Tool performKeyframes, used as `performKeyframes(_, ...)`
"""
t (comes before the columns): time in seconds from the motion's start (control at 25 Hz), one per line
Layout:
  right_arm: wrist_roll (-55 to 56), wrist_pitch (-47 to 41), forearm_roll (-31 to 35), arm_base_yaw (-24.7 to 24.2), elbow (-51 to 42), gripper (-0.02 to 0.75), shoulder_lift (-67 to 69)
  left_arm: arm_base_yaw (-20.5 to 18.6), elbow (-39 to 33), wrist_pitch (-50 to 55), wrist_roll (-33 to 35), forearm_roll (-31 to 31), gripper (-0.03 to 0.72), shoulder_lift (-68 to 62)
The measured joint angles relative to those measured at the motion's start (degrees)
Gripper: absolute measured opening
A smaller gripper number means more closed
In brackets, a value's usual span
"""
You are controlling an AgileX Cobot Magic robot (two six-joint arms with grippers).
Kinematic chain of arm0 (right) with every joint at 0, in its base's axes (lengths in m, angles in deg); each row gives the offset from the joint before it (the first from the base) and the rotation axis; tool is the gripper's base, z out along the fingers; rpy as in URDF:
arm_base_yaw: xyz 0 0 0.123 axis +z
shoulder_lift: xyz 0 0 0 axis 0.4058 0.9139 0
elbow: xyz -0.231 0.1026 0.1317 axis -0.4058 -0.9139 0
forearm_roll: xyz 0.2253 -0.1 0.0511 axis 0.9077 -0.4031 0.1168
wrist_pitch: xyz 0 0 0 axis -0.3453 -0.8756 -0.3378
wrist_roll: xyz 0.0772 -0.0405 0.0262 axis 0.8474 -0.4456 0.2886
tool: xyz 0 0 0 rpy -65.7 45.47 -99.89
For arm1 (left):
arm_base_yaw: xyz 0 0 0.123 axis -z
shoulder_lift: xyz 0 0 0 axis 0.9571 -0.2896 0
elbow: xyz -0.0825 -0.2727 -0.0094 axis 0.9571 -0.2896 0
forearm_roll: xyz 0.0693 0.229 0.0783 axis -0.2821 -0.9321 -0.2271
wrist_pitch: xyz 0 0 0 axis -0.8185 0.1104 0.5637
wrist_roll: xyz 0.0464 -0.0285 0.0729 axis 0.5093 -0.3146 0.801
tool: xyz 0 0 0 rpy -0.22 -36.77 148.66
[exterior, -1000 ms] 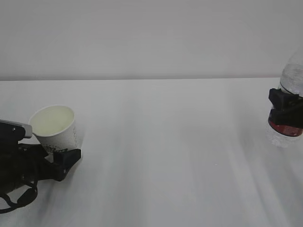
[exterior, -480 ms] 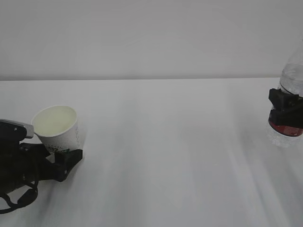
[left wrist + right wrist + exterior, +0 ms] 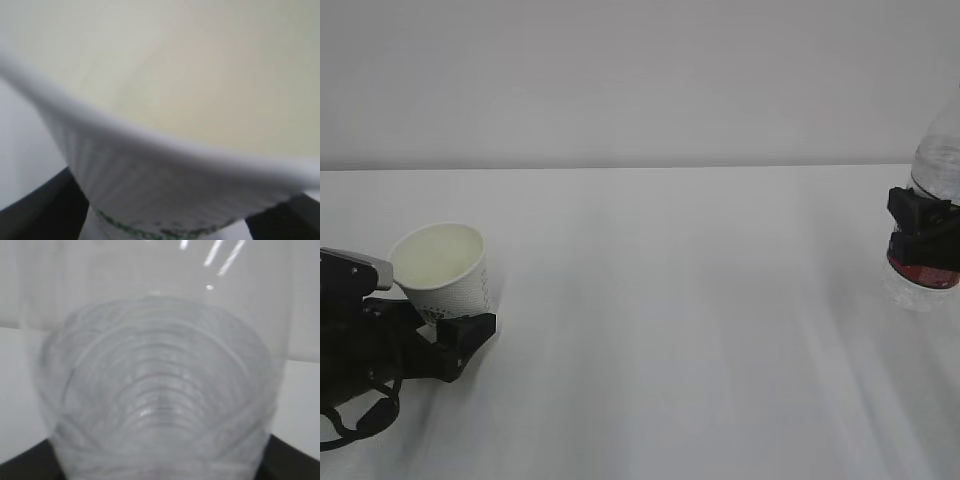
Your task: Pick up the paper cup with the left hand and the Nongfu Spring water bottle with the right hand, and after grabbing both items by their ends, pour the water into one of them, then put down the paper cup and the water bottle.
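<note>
Two grips show in the exterior view: the left gripper (image 3: 455,335), jaws wide, surrounds the base of the small white paper cup (image 3: 442,272), tilted at the bench's (image 3: 670,300) left. The left wrist view shows thin, crushable walls, so hold low and gently. The right gripper (image 3: 923,235), partly open, clamps the clear ribbed plastic bottle (image 3: 930,220) at far right; the right wrist view shows slick, springy ribs, likely heavy with water.

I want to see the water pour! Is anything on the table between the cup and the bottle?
No, nothing visible. The cup sits far left between the left gripper's open jaws, tilted. The bottle is at the far right edge in the right gripper. Only bare white table lies between them.
</note>
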State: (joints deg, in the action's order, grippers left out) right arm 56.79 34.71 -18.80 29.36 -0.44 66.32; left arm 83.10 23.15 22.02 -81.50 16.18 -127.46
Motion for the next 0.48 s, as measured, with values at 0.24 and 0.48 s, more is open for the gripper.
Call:
performKeyframes(0.24, -0.1, 0.0, 0.0, 0.0, 0.0, 0.455, 0.0, 0.0, 0.1, 0.0, 0.9, 0.0, 0.692, 0.0)
performKeyframes(0.48, -0.1, 0.0, 0.0, 0.0, 0.0, 0.454, 0.0, 0.0, 0.1, 0.0, 1.3, -0.3, 0.692, 0.0)
